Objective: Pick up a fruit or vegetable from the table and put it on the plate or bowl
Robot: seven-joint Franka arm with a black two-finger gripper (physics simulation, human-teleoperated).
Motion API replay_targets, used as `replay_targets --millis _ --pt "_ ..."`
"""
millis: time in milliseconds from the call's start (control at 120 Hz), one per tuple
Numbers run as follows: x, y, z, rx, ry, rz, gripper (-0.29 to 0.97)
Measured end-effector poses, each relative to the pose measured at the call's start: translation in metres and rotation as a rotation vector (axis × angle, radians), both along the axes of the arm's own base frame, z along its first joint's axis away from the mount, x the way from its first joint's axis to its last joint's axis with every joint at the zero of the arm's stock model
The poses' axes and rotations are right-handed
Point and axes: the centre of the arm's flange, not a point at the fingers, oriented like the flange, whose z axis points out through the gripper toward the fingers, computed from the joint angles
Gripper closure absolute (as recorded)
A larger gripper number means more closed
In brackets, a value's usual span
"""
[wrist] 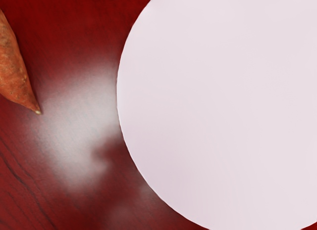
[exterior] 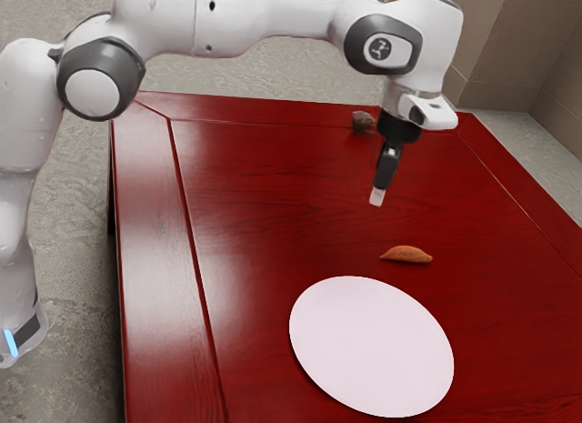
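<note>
An orange-brown sweet potato [exterior: 406, 254] lies on the dark red table [exterior: 264, 223], just beyond the far edge of a flat white round plate [exterior: 371, 346]. My gripper [exterior: 378, 197] hangs in the air, pointing down, above the table and farther back than the sweet potato, with nothing in it. In the wrist view the tapered end of the sweet potato [wrist: 12, 67] shows close beside the plate [wrist: 223, 106], with a strip of bare table between them.
A small brownish lump [exterior: 364, 120] sits near the table's far edge, behind my hand. The table has a raised border strip along the exterior view's left. Grey floor surrounds the table, and a beige wall stands at the back right.
</note>
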Motion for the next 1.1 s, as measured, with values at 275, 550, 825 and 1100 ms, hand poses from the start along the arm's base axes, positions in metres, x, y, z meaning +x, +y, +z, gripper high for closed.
replay_targets --millis 275,550,825,1100 --pt "0.043 -0.043 -0.021 -0.022 -0.071 -0.039 0.0" --pt "0.074 -0.001 -0.065 0.005 -0.066 0.063 0.0" --pt "0.093 0.038 -0.107 0.041 -0.025 0.178 0.0" --pt "0.101 0.035 -0.116 0.018 -0.054 0.217 0.0"
